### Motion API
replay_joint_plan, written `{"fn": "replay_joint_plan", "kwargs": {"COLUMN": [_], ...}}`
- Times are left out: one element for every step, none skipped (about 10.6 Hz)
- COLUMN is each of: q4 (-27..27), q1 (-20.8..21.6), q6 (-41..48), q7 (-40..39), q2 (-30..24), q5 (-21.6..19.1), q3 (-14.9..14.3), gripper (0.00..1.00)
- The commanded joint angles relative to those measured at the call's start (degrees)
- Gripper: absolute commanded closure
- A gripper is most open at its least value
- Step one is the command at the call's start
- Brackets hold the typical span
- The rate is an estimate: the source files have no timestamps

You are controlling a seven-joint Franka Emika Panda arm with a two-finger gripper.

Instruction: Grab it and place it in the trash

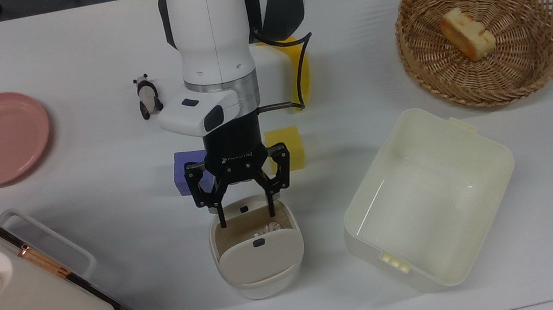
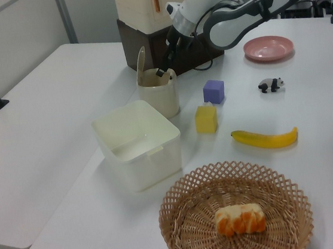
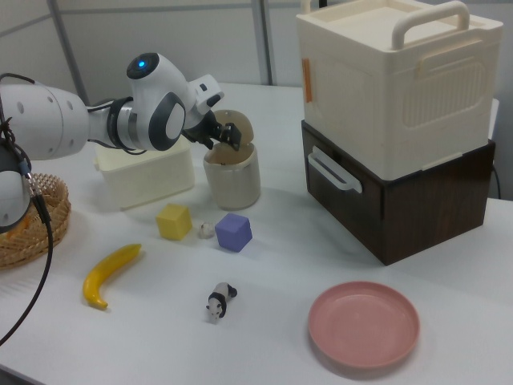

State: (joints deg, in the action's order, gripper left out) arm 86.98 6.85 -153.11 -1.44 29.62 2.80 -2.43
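- The gripper [image 1: 245, 216] hangs straight above the back part of the trash bin [image 1: 261, 274], with its two black fingers [image 1: 221, 216] spread wide and pointing down into the opening. Nothing is held between them.
- I judge that the fingers stand open over the mouth because this is the releasing place: a paper ball let go here falls inside and not on the table [image 1: 71, 49].
- The swing lid [image 1: 260, 256] is tilted, with its raised edge toward the top view's bottom, so the beige inside is free just below the fingertips.
- Crumpled white paper [image 1: 269, 228] lies inside the bin, a little below the fingers and slightly toward the top view's right of their middle. It does not touch them.
- In the right view another small crumpled ball [image 3: 207, 229] lies on the table between the yellow cube [image 3: 174, 221] and the purple cube [image 3: 233, 232]. It is behind the gripper, toward the arm's base, and well apart from the fingers.
- In the top view the arm covers this place between the cubes.
- I judge that this ball is not yet thrown away, so the gripper must rise and go back for it.
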Motion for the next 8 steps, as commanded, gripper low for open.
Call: {"fn": "replay_joint_plan", "kwargs": {"q4": [-0.7, -0.5, 1.1, 3.7, 6.7, 7.8, 7.6, 7.7], "q1": [0.4, 0.4, 0.3, 0.3, 0.3, 0.3, 0.3, 0.3], "q6": [-0.5, -0.4, -0.1, 0.3, 1.5, 6.0, 11.6, 17.5], "q7": [0.6, 0.6, 0.8, 0.8, 0.8, 0.5, 0.5, 0.6], "q2": [0.1, -0.4, -2.1, -4.5, -7.2, -9.4, -11.1, -12.9], "q5": [1.9, 1.8, 1.7, 1.7, 1.7, 1.8, 1.8, 1.8], "q3": [-0.4, -0.4, -0.4, -0.4, -0.4, -0.4, -0.4, -0.4], "gripper": [0.0, 0.0, 0.0, 0.0, 0.0, 0.0, 0.0, 0.0]}}
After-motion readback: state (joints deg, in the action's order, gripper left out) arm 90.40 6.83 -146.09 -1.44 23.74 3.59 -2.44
